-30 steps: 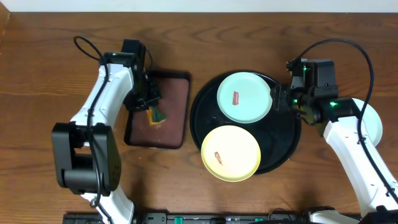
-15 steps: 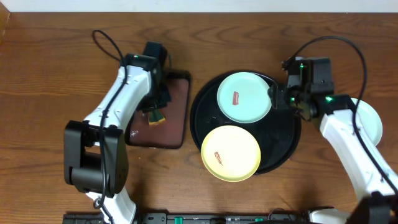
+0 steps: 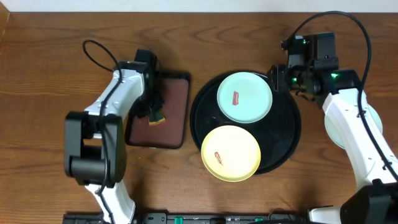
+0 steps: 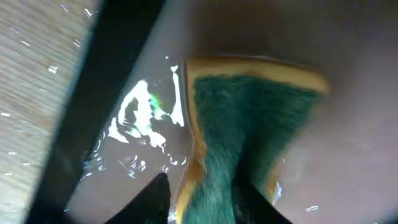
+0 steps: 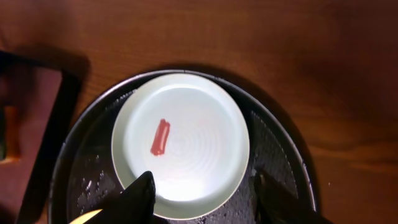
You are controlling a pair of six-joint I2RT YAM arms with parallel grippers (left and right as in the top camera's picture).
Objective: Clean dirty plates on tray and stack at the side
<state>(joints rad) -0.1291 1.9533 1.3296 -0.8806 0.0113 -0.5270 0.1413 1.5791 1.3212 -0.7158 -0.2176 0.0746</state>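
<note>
Though the pale yellow round plastic plate (image 3: 230, 152) nearest me lies unmoved at the front of the large glossy black round tray (image 3: 286, 143), smear intact, both arms have shifted. A clean pale mint-green plate (image 3: 375, 124) rests on the bench (image 3: 50, 62) at right. My left pincer (image 4: 202, 199) has swung round over the green-and-yellow sponge (image 4: 249, 112) on the dark-brown rectangular tray (image 3: 177, 99), fingers either side — gripping or not, I cannot tell. Farther back, the right pincer (image 5: 202, 196) has drawn back from the smeared mint-green round plate (image 3: 244, 96), partly open — I judge wiping hasn't begun.
</note>
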